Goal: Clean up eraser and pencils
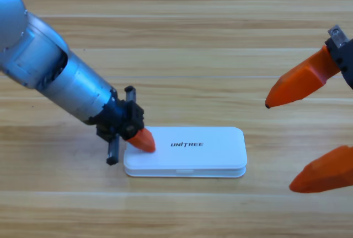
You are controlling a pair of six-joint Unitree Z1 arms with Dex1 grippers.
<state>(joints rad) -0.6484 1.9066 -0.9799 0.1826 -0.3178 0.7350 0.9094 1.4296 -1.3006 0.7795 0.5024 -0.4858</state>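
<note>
case lid is down: the white case (pixel 187 151), printed with a brand name on top, lies flat and closed near the middle of the wooden table (pixel 176 28), a little toward its near edge. neither the eraser nor the two pencils can be seen anywhere on the table, so my reading is that they are already inside the case, though the closed lid hides the inside and i cannot confirm it.

the left gripper (pixel 140 139) has reached down from the upper left corner and its orange tip rests on the left end of the lid, touching it, as if pressing it shut. only one orange jaw shows, the rest is hidden under the black body, so i cannot tell how far this claw is open, and nothing is visibly held in it.

the right gripper (pixel 300 139) waits at the right edge of the table, partly cut off, its two orange jaws spread wide apart with nothing between them, well clear of the case.

judging by this, the tidying looks all but finished: things put away, lid closed. what may be left is a final press to seat the lid and drawing the left arm off.
</note>
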